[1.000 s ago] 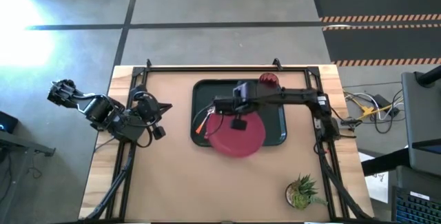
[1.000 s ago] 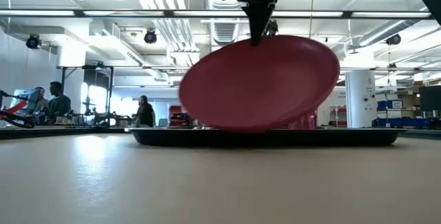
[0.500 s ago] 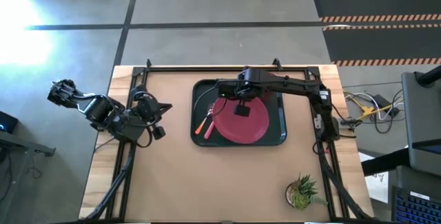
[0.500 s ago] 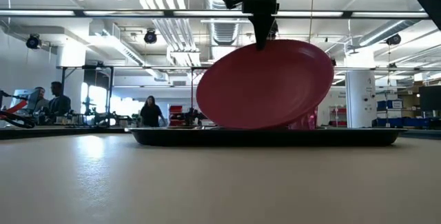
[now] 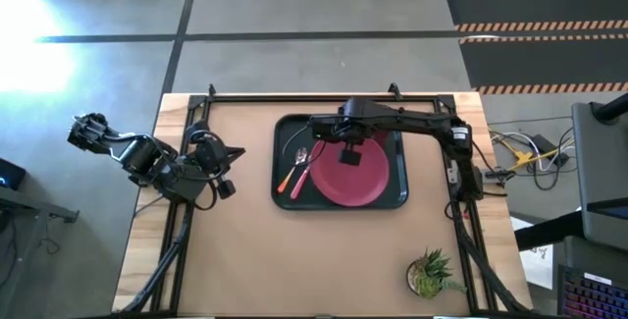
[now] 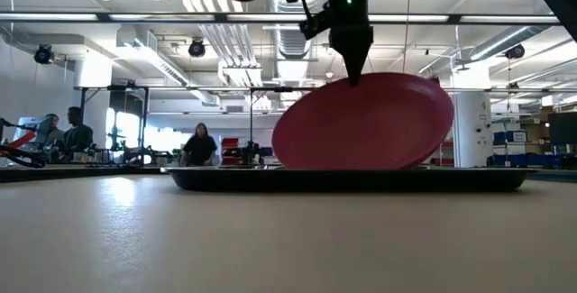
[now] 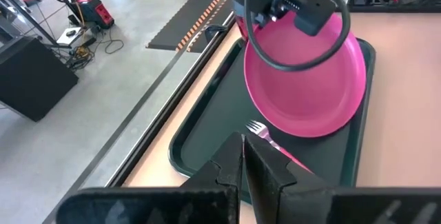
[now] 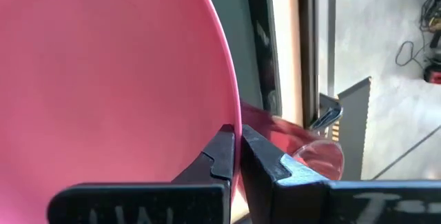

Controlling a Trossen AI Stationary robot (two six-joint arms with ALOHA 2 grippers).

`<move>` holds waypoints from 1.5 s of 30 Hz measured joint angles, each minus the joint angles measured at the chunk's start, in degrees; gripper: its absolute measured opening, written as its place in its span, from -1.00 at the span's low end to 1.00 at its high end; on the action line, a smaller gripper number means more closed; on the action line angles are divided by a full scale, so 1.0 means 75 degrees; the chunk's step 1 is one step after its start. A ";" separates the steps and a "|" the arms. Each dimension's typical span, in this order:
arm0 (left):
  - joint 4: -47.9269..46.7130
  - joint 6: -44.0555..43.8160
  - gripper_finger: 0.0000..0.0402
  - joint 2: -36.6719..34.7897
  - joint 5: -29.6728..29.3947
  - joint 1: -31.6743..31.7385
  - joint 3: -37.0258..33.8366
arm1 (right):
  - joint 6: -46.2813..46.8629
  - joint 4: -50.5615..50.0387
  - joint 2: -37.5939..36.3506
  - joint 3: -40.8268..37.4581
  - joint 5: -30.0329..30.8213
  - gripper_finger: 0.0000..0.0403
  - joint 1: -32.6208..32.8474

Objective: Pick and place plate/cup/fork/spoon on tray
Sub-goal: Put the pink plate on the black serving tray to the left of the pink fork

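Right arm reaching across from the table's right side, right gripper pointing down with fingers pinching closed, left arm folding at the left edge, left gripper closed, idling

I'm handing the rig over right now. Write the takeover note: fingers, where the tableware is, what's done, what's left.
Right gripper: shut on the far rim of the plate, which it holds tilted over the tray, low edge at tray level.
Left gripper: parked at the table's left side, fingers shut, holding nothing.
Fork and spoon: lying in the tray's left part beside the plate.
Cup: just behind the plate's gripped rim; whether it stands in the tray can't be told.
Done: fork and spoon placed.
Left: lay the plate flat and release it, then confirm the cup's spot.
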 joint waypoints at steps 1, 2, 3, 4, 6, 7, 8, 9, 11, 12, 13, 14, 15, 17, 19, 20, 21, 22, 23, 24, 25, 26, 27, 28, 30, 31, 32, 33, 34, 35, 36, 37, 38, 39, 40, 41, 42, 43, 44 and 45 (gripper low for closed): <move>-0.0001 0.0000 -1.00 0.0001 0.0000 0.0000 0.0000 | -0.0001 0.0075 0.0000 -0.0111 -0.0005 -0.96 0.0001; -0.0003 0.0001 -1.00 0.0000 0.0000 -0.0001 0.0000 | -0.0003 0.0150 0.0000 -0.0207 -0.0034 -0.96 0.0000; -0.0002 0.0000 -1.00 0.0000 0.0000 -0.0002 0.0000 | -0.0015 0.0212 0.0000 -0.0289 -0.0087 -0.96 -0.0002; 0.0000 0.0000 -1.00 0.0000 0.0000 -0.0002 0.0000 | -0.0062 0.0290 0.0000 -0.0371 -0.0168 -0.96 -0.0004; -0.0001 0.0000 -1.00 0.0000 0.0000 -0.0002 0.0000 | -0.0133 0.0645 0.0000 -0.0559 -0.0364 -0.96 -0.0004; 0.0000 0.0000 -1.00 0.0003 0.0000 0.0001 0.0000 | -0.0194 0.0865 0.0000 -0.0643 -0.0497 -0.96 -0.0007; -0.0003 0.0000 -1.00 0.0001 0.0003 -0.0002 0.0000 | -0.0244 0.1038 0.0000 -0.0719 -0.0611 -0.96 -0.0010; -0.0003 0.0000 -1.00 0.0000 0.0003 0.0000 0.0000 | -0.0281 0.1134 0.0000 -0.0796 -0.0677 -0.96 -0.0010; -0.0001 -0.0011 -1.00 0.0000 0.0003 -0.0002 0.0000 | -0.0303 0.1296 0.0000 -0.0928 -0.0757 -0.96 0.0001; 0.0000 -0.0012 -1.00 0.0002 0.0003 -0.0001 0.0000 | -0.0309 0.1379 0.0000 -0.0979 -0.0790 -0.96 0.0001; 0.0000 -0.0015 -1.00 0.0000 0.0003 0.0000 0.0000 | -0.0310 0.1408 0.0000 -0.1019 -0.0815 -0.96 0.0003; 0.0000 -0.0015 -1.00 0.0001 0.0003 -0.0002 0.0000 | -0.0308 0.1388 0.0000 -0.1054 -0.0837 -0.96 0.0001; 0.0000 -0.0015 -1.00 0.0000 0.0003 0.0000 0.0000 | -0.0310 0.1377 0.0000 -0.1085 -0.0852 -0.96 0.0001; -0.0003 -0.0015 -1.00 0.0003 0.0003 -0.0001 0.0000 | -0.0307 0.1390 0.0000 -0.1137 -0.0868 -0.96 -0.0004; -0.0002 -0.0015 -1.00 0.0000 0.0003 -0.0002 0.0000 | -0.0310 0.1400 0.0000 -0.1171 -0.0847 -0.96 0.0001; -0.0002 -0.0015 -1.00 0.0000 0.0003 -0.0001 0.0000 | -0.0310 0.1423 0.0000 -0.1185 -0.0839 -0.96 0.0001; -0.0003 -0.0015 -1.00 0.0001 0.0003 -0.0002 0.0000 | -0.0310 0.1429 0.0000 -0.1196 -0.0836 -0.96 -0.0001; -0.0001 -0.0015 -1.00 0.0000 0.0003 -0.0002 0.0000 | -0.0310 0.1435 0.0000 -0.1206 -0.0832 -0.96 -0.0001; -0.0002 -0.0015 -1.00 0.0000 0.0003 -0.0001 0.0000 | -0.0312 0.1466 0.0000 -0.1214 -0.0828 -0.96 -0.0001; -0.0003 -0.0015 -1.00 0.0001 0.0003 -0.0002 0.0000 | -0.0319 0.1517 0.0000 -0.1219 -0.0827 -0.96 -0.0001; -0.0002 -0.0015 -1.00 0.0001 0.0003 0.0000 0.0000 | -0.0319 0.1574 0.0000 -0.1219 -0.0825 -0.96 -0.0001; 0.0000 -0.0017 -1.00 0.0002 0.0003 -0.0002 0.0000 | -0.0322 0.1617 0.0000 -0.1216 -0.0822 -0.96 -0.0001; 0.0000 -0.0017 -1.00 0.0001 0.0003 -0.0001 0.0000 | -0.0322 0.1615 0.0003 -0.1201 -0.0821 -0.96 -0.0001; 0.0000 -0.0018 -1.00 0.0000 0.0003 -0.0002 0.0000 | -0.0324 0.1641 0.0003 -0.1193 -0.0822 -0.96 -0.0001; 0.0000 -0.0020 -1.00 0.0000 0.0003 -0.0002 0.0000 | -0.0329 0.1816 0.0003 -0.1188 -0.0822 -0.96 0.0000; 0.0000 -0.0022 -1.00 0.0000 0.0003 -0.0002 0.0000 | -0.0328 0.1871 0.0003 -0.1187 -0.0819 -0.96 0.0001; 0.0000 -0.0023 -1.00 0.0002 0.0003 -0.0002 0.0000 | -0.0328 0.1876 0.0003 -0.1187 -0.0819 -0.96 0.0004; 0.0000 -0.0023 -1.00 0.0000 0.0003 -0.0002 0.0000 | -0.0328 0.1893 0.0003 -0.1187 -0.0819 -0.96 0.0003; 0.0000 -0.0025 -1.00 0.0001 0.0003 -0.0001 0.0000 | -0.0327 0.1929 0.0002 -0.1187 -0.0822 -0.95 0.0001; 0.0000 -0.0027 -1.00 0.0002 0.0006 -0.0002 0.0000 | -0.0325 0.1936 0.0000 -0.1187 -0.0825 -0.95 0.0001; 0.0000 -0.0033 -1.00 0.0001 0.0014 -0.0002 0.0000 | -0.0325 0.1928 0.0000 -0.1201 -0.0825 -0.95 0.0001; 0.0000 -0.0035 -1.00 0.0002 0.0034 -0.0002 0.0000 | -0.0322 0.1917 0.0000 -0.1216 -0.0825 -0.95 0.0001; 0.0000 -0.0035 -1.00 0.0000 0.0050 0.0001 0.0000 | -0.0322 0.1926 0.0000 -0.1237 -0.0828 -0.95 0.0001; 0.0000 -0.0035 -1.00 0.0000 0.0055 -0.0002 0.0000 | -0.0321 0.1914 0.0000 -0.1263 -0.0825 -0.95 0.0001; 0.0000 -0.0035 -1.00 0.0002 0.0060 -0.0002 0.0000 | -0.0321 0.1900 0.0000 -0.1295 -0.0822 -0.95 0.0001; 0.0000 -0.0035 -1.00 0.0003 0.0072 -0.0001 0.0000 | -0.0319 0.1899 0.0000 -0.1335 -0.0819 -0.95 0.0001; 0.0000 -0.0035 -1.00 0.0000 0.0080 0.0000 0.0000 | -0.0316 0.1895 -0.0003 -0.1375 -0.0811 -0.95 -0.0001; 0.0000 -0.0035 -1.00 0.0001 0.0085 -0.0002 0.0000 | -0.0315 0.1882 -0.0003 -0.1405 -0.0810 -0.95 -0.0003; 0.0000 -0.0035 -1.00 0.0002 0.0095 -0.0002 0.0000 | -0.0314 0.1869 -0.0003 -0.1428 -0.0813 -0.95 -0.0004; 0.0000 -0.0035 -1.00 0.0003 0.0102 -0.0002 0.0000 | -0.0316 0.1871 -0.0003 -0.1442 -0.0813 -0.95 -0.0004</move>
